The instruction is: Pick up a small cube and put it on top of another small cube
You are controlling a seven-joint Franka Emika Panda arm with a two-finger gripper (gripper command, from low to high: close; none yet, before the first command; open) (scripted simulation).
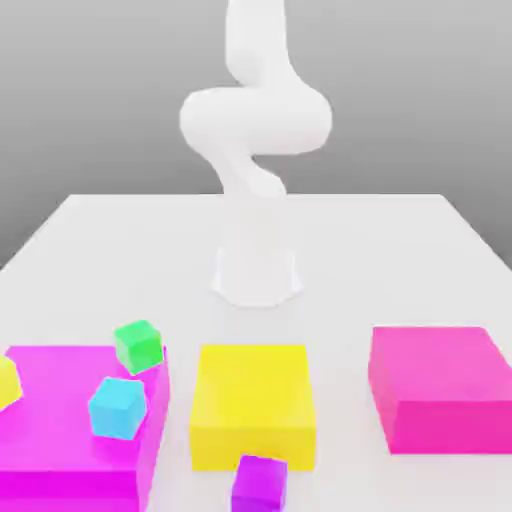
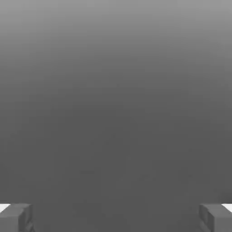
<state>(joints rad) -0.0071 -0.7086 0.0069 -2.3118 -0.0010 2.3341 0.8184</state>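
Purple cube: small cube (image 1: 259, 485), at the near side of the yellow block (image 1: 253, 405), far out from the surface (image 1: 340, 230)'s far edge – contact with the block can't be told.
Tool: (image 2: 116, 217) wide open, nothing between the fingers.
Arm: (image 1: 256, 120) upper links raised over the base, which stands between the surface's two far corners.
Done: no pick, no stack; purple cube is unheld.
Left: the whole job – reach, grip, lift, carry, set down, release.
Stack base: task doesn't name it. Cyan cube (image 1: 117, 408) and green cube (image 1: 140, 346) look like candidates, both by the magenta block (image 1: 60, 400)'s edge toward the exterior view's right; can't tell what either rests on. Another yellow cube (image 1: 8, 383) sits toward the exterior view's left.
Pink block: (image 1: 440, 375) toward the exterior view's right, likely no part in this.
Progress: start stage, by my read. Next should be an approach to the purple cube.
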